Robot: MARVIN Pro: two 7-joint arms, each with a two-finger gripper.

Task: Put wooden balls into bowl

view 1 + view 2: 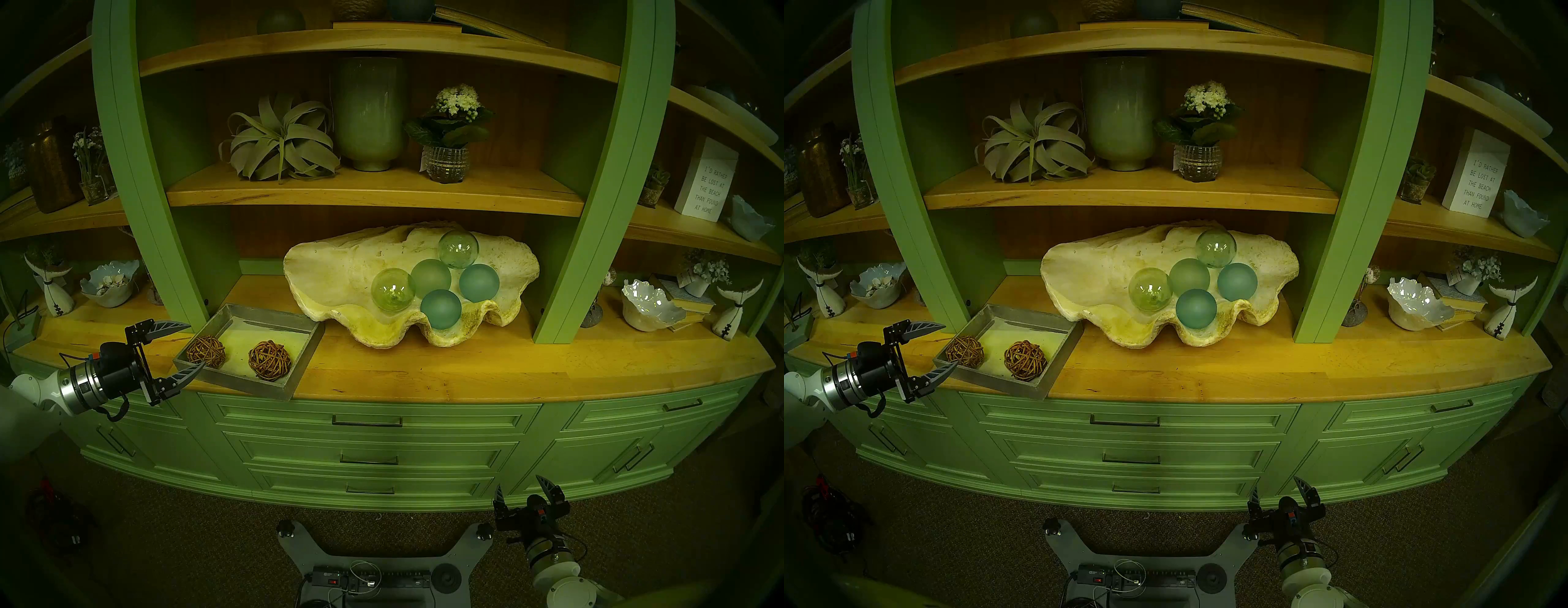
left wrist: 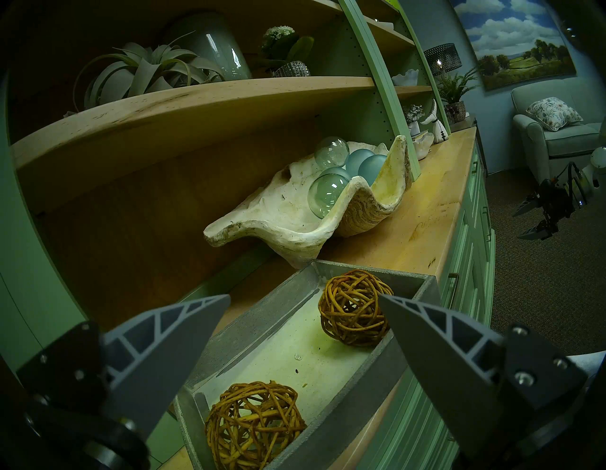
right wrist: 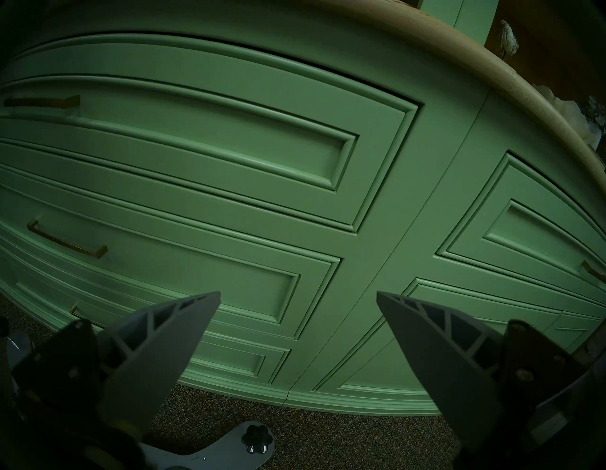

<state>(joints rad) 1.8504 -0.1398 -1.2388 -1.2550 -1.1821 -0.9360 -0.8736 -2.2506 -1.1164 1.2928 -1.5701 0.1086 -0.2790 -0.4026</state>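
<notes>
Brown woven rattan balls (image 1: 206, 350) (image 1: 270, 360) in grey square tray (image 1: 250, 384), cream clam-shell bowl (image 1: 331, 271) beside, left hand (image 1: 197, 344) spread near tray, right hand (image 1: 518, 489) spread, empty.

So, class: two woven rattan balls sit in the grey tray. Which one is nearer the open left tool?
The rattan ball in the tray's left corner, just beyond the left tool; the other ball lies further right, toward the shell bowl.

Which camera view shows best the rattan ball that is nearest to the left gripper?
The left wrist view: the near rattan ball fills the foreground in the grey tray, every twig distinct. In both head views it is small, and a finger of the open left gripper partly overlaps it. The right wrist view shows only cabinet drawers.
</notes>
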